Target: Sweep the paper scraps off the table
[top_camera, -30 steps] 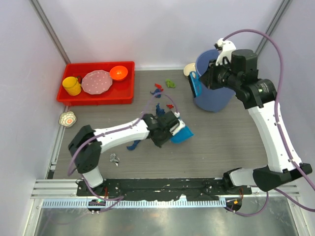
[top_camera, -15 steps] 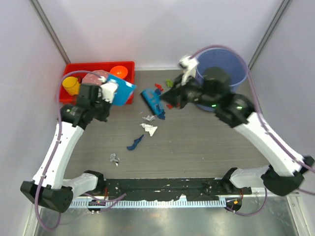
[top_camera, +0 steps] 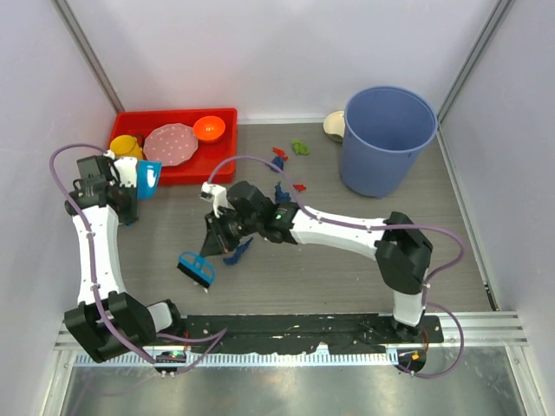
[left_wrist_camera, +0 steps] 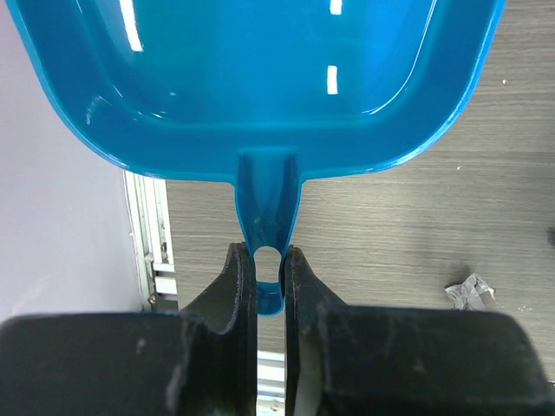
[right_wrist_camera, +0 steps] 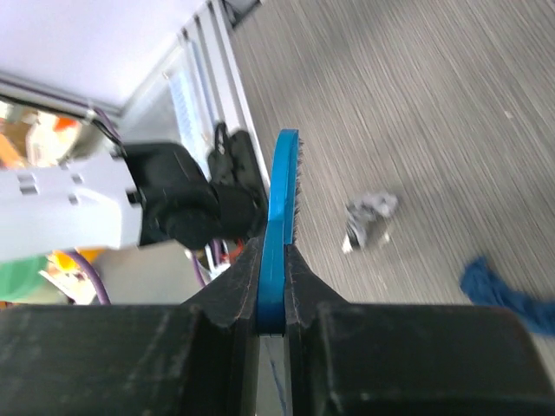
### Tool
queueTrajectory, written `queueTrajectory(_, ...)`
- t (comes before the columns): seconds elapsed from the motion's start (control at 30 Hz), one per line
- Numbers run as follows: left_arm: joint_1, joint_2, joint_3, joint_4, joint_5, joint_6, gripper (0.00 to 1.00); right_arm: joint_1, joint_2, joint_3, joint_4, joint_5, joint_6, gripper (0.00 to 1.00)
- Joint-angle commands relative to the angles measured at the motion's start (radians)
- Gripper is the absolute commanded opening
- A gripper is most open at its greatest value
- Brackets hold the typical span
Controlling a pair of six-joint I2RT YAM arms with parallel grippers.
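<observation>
Blue brush in right gripper | dustpan in left gripper

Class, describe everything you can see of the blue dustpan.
The dustpan is glossy bright-blue plastic: a shallow, rounded pan, no scraps visible in it, with a short slotted handle. The left gripper is shut on that handle, clamping both sides. It hangs near the table's left edge, beside the red tray.

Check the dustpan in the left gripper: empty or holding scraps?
Empty as far as shown: in the left wrist view the dustpan is bare glossy blue inside, nothing in it; its far end is cropped.
</observation>
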Motion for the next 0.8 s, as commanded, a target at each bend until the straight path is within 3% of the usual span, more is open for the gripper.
queueTrajectory(0.0, 0.002, -0.038, -0.019, 0.062, 0.003, 0.026, 0.00, 0.020, 0.106, 0.071, 0.335, -0.072, 0.230, 0.01)
queueTrajectory(0.17, 0.002, -0.041, -0.026, 0.077, 0.003, 0.031, 0.00, 0.026, 0.241, 0.155, 0.240, -0.043, 0.244, 0.01)
queueTrajectory(0.33, 0.002, -0.028, -0.041, 0.100, -0.001, 0.034, 0.00, 0.003, 0.249, 0.138, 0.163, 0.062, 0.209, 0.01)
queueTrajectory(0.6, -0.007, -0.028, -0.041, 0.077, 0.100, 0.074, 0.00, -0.153, 0.004, -0.165, 0.122, 0.189, 0.187, 0.01)
queueTrajectory(0.77, -0.068, -0.008, -0.049, 0.037, 0.084, 0.126, 0.00, -0.178, -0.098, -0.248, 0.100, 0.137, 0.135, 0.01)
